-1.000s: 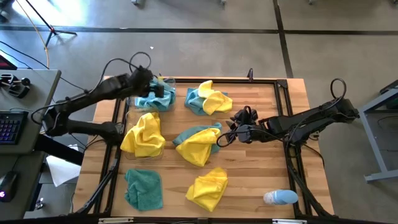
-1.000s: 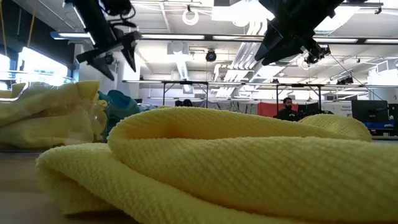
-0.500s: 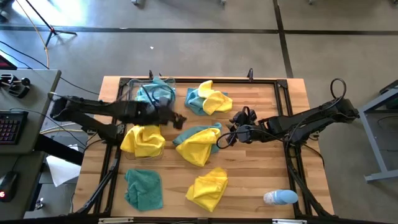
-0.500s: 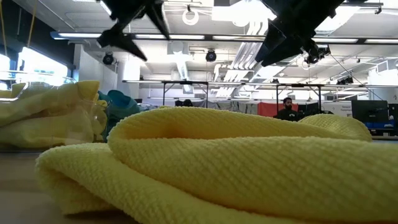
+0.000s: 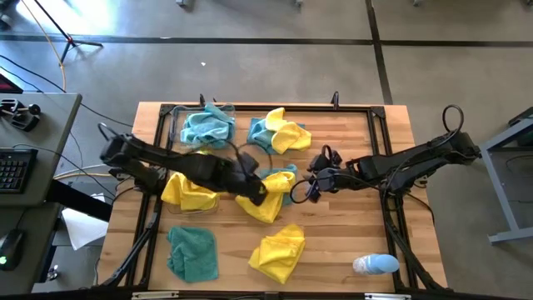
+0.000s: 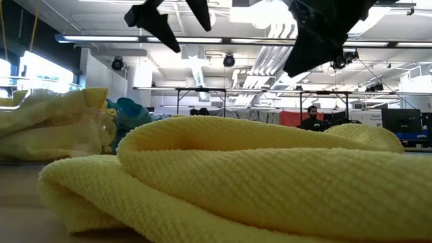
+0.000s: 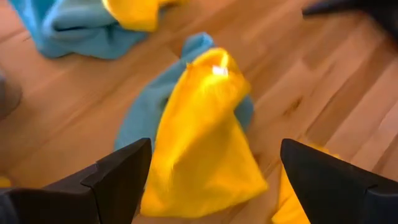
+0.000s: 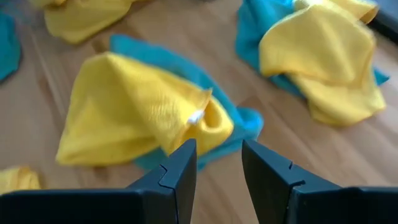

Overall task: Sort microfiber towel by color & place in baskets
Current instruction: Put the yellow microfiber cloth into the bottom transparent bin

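left gripper (image 5: 260, 190) has swung over the centre yellow towel (image 5: 265, 200), open, seemingly hovering above it.

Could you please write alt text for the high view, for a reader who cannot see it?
From above, the open left gripper and open right gripper flank a yellow towel lying on a teal towel mid-table, with more towels scattered around.

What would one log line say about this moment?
left pincer: open, over middle yellow towel | right pincer: open, empty, beside it | far basket: teal towel inside
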Robot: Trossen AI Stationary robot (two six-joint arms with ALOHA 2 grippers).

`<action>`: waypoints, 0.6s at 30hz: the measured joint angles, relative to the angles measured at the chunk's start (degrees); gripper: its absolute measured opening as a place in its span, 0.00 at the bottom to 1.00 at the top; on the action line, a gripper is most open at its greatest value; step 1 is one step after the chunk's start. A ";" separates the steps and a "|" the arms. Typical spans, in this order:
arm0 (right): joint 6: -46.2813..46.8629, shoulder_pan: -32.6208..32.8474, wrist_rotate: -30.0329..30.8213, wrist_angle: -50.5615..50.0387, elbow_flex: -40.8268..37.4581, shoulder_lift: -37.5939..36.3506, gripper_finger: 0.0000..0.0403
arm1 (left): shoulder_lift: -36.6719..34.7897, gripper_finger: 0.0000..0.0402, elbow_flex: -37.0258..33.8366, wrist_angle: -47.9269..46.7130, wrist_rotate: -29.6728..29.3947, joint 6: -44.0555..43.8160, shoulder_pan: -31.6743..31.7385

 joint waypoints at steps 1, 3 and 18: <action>0.18 0.04 -1.01 -0.58 0.00 0.00 0.31 | 1.39 0.86 1.26 -0.73 0.40 1.53 -0.33; 0.45 0.04 -2.88 -2.17 0.00 0.00 0.31 | 3.91 0.86 3.17 -1.27 0.47 5.22 -0.90; 6.64 5.60 -3.92 -8.52 0.00 0.00 0.31 | 16.67 0.86 5.26 -0.56 7.00 26.39 2.04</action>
